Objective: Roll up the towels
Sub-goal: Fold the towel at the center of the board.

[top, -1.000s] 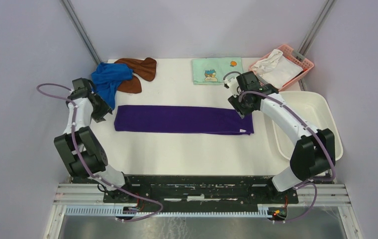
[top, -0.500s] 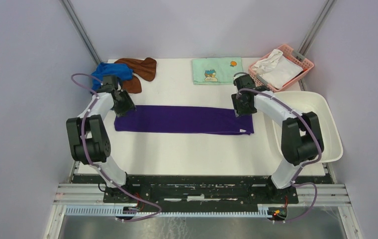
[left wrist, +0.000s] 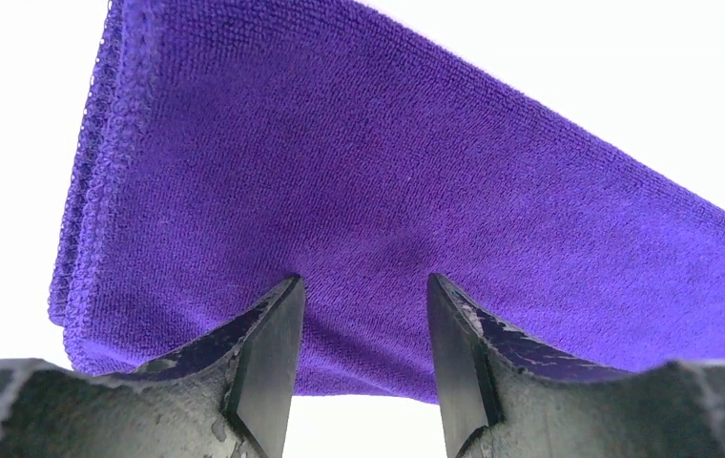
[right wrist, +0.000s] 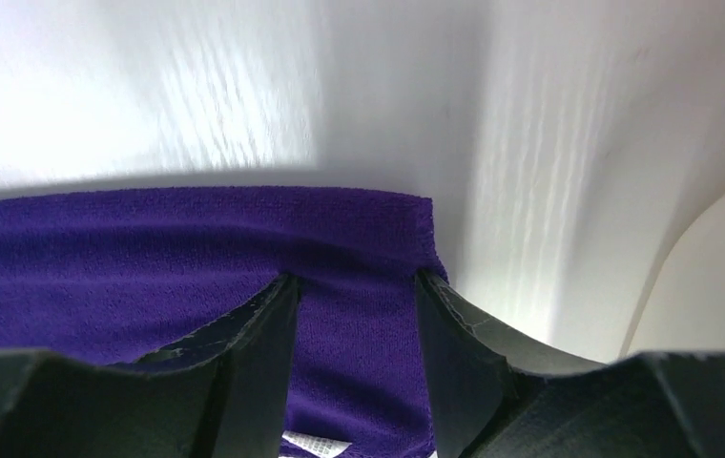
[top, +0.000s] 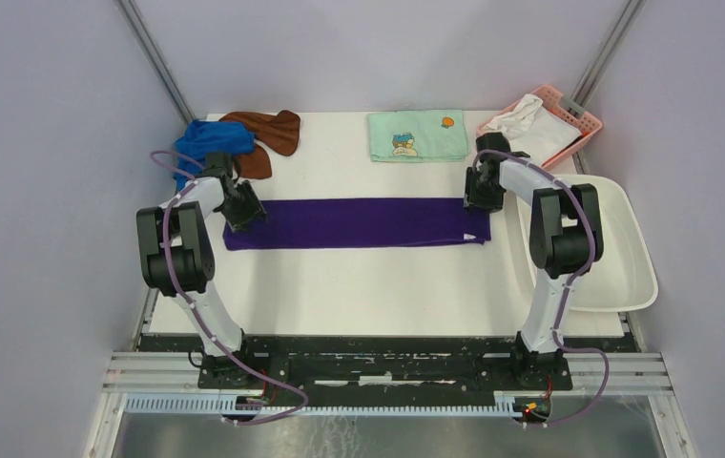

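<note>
The dark purple towel (top: pixel 359 222) lies folded into a long strip across the table's middle. My left gripper (top: pixel 241 212) is down on its left end. In the left wrist view the open left gripper (left wrist: pixel 363 281) rests its fingertips (left wrist: pixel 287 286) on the purple towel (left wrist: pixel 387 143), near its edge. My right gripper (top: pixel 481 196) is at the strip's far right corner. There the right gripper (right wrist: pixel 354 279) is open too, tips on the purple towel (right wrist: pixel 149 248), a white label (right wrist: pixel 316 444) below. The blue towel (top: pixel 208 141) and the rust-brown towel (top: pixel 265 132) lie crumpled at the back left.
A pale green cartoon-print towel (top: pixel 416 135) lies flat at the back centre. A pink basket (top: pixel 578 119) holding a white cloth (top: pixel 530 129) stands at the back right. A white tub (top: pixel 626 248) sits along the right edge, close to my right arm.
Both arms swung inward and down onto the purple strip's ends: the left from beside the blue towel, the right toward the far right corner. The strip now lies straighter.
</note>
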